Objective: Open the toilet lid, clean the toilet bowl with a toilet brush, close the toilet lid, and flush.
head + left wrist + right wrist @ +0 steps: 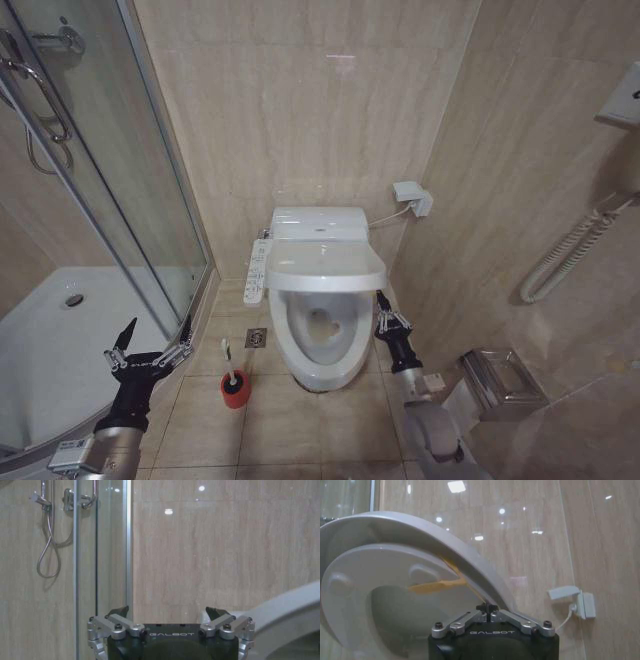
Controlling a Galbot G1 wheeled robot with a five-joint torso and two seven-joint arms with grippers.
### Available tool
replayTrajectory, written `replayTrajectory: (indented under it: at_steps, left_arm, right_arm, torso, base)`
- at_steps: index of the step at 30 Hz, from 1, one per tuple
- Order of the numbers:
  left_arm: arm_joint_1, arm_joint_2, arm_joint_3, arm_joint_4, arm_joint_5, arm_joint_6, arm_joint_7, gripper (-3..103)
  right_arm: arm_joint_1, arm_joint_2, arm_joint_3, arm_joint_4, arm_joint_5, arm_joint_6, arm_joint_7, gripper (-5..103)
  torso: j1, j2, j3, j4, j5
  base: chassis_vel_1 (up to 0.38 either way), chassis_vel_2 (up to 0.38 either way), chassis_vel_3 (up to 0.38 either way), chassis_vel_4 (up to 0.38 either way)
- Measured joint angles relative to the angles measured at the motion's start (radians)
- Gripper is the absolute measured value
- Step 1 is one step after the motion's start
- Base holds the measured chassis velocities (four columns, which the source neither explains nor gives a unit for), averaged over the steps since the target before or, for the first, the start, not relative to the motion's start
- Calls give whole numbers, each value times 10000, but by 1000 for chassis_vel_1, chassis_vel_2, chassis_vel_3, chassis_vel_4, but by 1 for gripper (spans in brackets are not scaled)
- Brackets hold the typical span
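The toilet lid (327,264), half raised over the toilet bowl (322,350), looks light, stiff and slippery, so the closed right hand (384,303) pushing under its front right edge seems best, while the left hand (152,343) waits open beside the bowl

The left gripper (150,343) is showing black pointed fingers (126,330) on silver metal linkages, set on a black wrist above a silver-grey forearm that is carrying a small white label near the elbow. The right gripper (385,310) is wearing the same black and silver finish, its arm ending in a rounded grey joint. In both wrist views, white "GALBOT" lettering is running across each black housing, with dark screws sitting in the silver links (117,626).
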Motion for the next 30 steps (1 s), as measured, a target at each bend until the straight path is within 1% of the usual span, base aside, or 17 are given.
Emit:
replayTrajectory:
  at_steps: [6,14,21,30]
  left_arm:
    - [0,0,0,0,0,0,0,100]
    - [0,0,0,0,0,0,0,100]
    - [0,0,0,0,0,0,0,100]
    - [0,0,0,0,0,0,0,100]
  right_arm:
    - [455,37,0,-85,184,-205,57,0]
    - [1124,-87,-87,-204,466,-539,159,0]
    - [1850,-337,-416,-349,638,-907,352,0]
    - [2590,-324,-753,-770,869,-1101,466,0]
  torso:
    - [0,0,0,1,0]
    - [0,0,0,-2,0]
    - [0,-2,0,-1,1]
    - [0,-1,0,-2,1]
  base:
    - [0,0,0,0]
    - [0,0,0,0]
    - [0,0,0,0]
    - [0,0,0,0]
